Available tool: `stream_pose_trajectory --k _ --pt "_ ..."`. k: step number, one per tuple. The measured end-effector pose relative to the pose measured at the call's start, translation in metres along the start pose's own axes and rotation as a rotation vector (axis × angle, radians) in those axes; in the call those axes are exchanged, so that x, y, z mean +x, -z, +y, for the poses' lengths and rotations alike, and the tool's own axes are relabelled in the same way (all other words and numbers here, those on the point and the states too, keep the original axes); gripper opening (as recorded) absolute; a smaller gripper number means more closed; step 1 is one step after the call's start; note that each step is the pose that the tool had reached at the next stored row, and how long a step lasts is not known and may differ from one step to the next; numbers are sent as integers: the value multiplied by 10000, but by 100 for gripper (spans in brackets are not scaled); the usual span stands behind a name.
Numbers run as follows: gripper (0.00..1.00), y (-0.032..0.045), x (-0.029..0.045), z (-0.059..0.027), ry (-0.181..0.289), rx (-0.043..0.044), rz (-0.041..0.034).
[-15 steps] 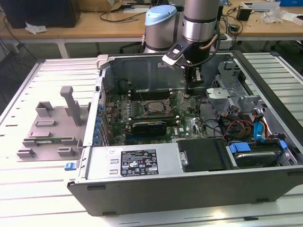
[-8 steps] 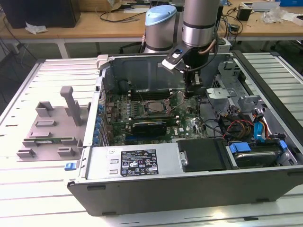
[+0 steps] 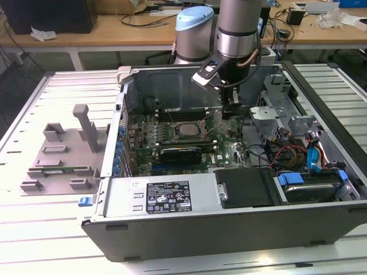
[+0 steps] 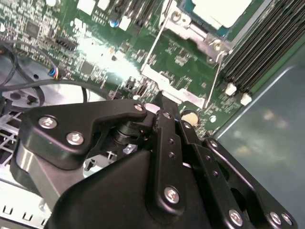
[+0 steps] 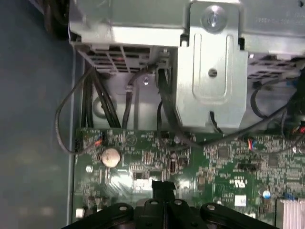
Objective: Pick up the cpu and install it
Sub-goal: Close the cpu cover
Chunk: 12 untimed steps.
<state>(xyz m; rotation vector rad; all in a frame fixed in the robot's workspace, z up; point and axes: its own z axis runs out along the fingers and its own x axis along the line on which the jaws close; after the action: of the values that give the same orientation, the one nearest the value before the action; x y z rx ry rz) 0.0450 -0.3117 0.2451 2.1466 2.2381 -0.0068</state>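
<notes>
The cpu [image 3: 186, 129] lies flat in its socket on the green motherboard [image 3: 226, 146] inside the open computer case [image 3: 229, 229], its silver-grey top facing up. My gripper [image 3: 229, 110] hangs low over the board, a little toward the exterior view's right of the socket. In the second wrist view the black fingers [image 4: 164, 124] meet at the gripper [image 4: 161, 102], right by the socket's metal frame [image 4: 162, 86] and its thin wire lever, with the cpu [image 4: 219, 9] beyond. The first wrist view shows the gripper [image 5: 163, 185] shut just above the board, nothing visible between the tips.
A long black card [image 3: 180, 152] sits in front of the socket. Memory slots [image 4: 267, 52] run beside it. A metal drive cage [image 5: 209, 71] and loose cables [image 5: 95, 100] crowd the case's right side. A grey plastic tray [image 3: 63, 154] with posts stands outside on the slatted table.
</notes>
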Motion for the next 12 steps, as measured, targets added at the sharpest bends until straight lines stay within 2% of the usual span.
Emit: stream_pose_trajectory --k 1,12 --pt "11 -5 4 -39 -11 0 23" --pt "11 7 15 -360 -133 -1 9"
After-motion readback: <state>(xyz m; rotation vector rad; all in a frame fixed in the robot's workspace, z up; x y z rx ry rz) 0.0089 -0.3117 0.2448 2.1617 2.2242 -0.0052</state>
